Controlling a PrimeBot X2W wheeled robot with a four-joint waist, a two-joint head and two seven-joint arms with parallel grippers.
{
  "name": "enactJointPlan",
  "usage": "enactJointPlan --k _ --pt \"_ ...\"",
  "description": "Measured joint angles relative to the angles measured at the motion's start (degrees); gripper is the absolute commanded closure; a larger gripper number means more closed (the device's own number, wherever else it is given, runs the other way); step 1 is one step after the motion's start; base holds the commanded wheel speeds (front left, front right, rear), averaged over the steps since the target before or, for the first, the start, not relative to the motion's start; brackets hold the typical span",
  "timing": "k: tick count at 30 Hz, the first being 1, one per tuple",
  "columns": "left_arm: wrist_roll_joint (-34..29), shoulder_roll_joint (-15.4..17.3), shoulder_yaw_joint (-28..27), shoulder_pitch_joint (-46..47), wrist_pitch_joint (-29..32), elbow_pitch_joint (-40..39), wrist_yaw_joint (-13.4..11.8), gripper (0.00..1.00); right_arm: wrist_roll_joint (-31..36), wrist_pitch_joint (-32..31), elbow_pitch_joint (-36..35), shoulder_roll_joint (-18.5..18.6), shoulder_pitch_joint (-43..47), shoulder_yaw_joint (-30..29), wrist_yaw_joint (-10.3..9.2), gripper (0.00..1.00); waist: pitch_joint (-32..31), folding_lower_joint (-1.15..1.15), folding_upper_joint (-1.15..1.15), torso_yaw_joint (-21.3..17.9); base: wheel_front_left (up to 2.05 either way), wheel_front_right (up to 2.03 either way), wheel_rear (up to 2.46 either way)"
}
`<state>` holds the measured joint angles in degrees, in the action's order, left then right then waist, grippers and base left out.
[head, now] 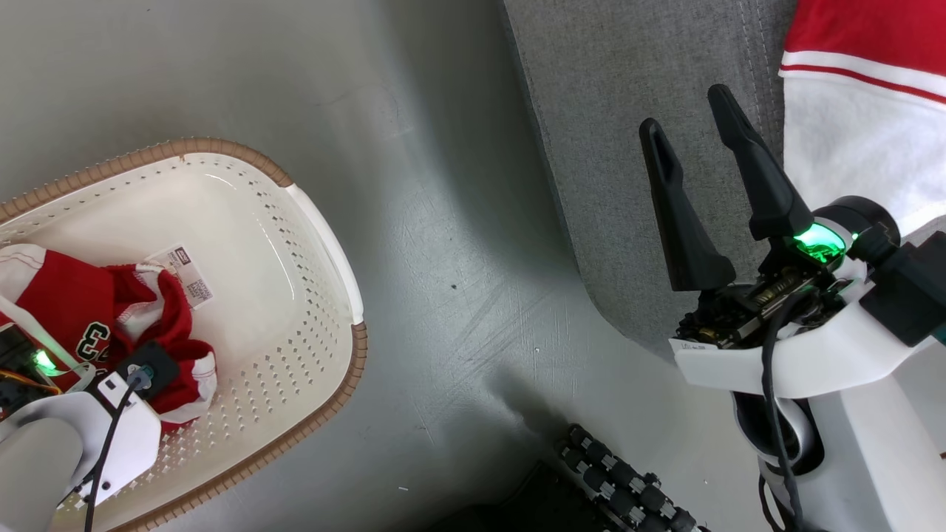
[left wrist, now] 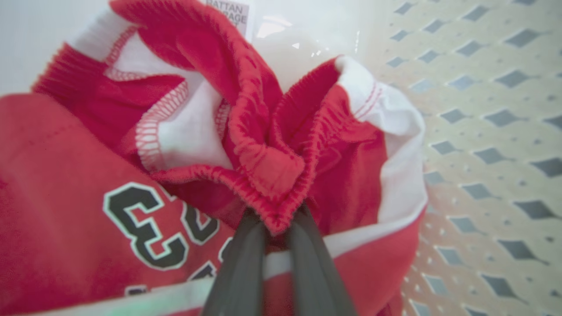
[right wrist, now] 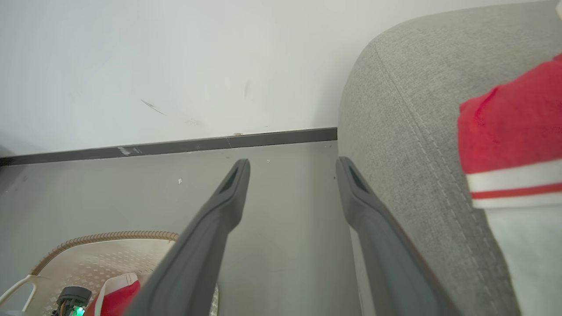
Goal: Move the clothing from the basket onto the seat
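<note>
Left gripper (left wrist: 276, 218) is clamped on a waistband fold of the red numbered garment (left wrist: 57, 184) lying in the basket (head: 325, 244) at eight o'clock. Right gripper (head: 686, 111), jaws apart, hangs at two o'clock over the grey sofa (head: 628, 89) edge, beside another red-and-white garment (head: 857, 133).

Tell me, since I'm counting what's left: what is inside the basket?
A red-and-white garment lies in the basket, pinched by the left gripper. Whatever lies beneath it is covered.

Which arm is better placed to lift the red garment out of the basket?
Left. The left gripper is shut on the red garment inside the basket; the right gripper hangs open by the sofa.
</note>
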<state>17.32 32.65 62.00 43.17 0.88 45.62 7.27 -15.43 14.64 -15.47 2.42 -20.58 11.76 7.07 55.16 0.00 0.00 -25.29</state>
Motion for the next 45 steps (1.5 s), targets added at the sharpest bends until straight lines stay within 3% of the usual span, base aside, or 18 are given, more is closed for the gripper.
enactJointPlan --k 15,27,45 --pt "2.5 -0.6 0.4 2.3 -6.2 -4.4 0.0 1.0 -0.2 0.0 0.0 0.0 -2.3 -2.0 0.01 0.0 -1.9 0.0 0.0 0.9 0.0 0.0 0.0" --pt "8.0 -1.5 -0.7 3.2 -12.8 -9.1 0.0 1.0 0.1 0.0 1.2 0.0 -3.6 -3.5 0.01 0.0 -5.3 0.0 0.0 2.6 0.0 0.0 0.0" --pt "16.3 -1.5 -3.9 1.0 -15.1 -17.5 0.0 1.0 2.0 0.0 5.3 0.0 -3.8 -5.2 0.0 0.0 -13.6 0.0 0.0 6.1 0.0 0.0 0.0"
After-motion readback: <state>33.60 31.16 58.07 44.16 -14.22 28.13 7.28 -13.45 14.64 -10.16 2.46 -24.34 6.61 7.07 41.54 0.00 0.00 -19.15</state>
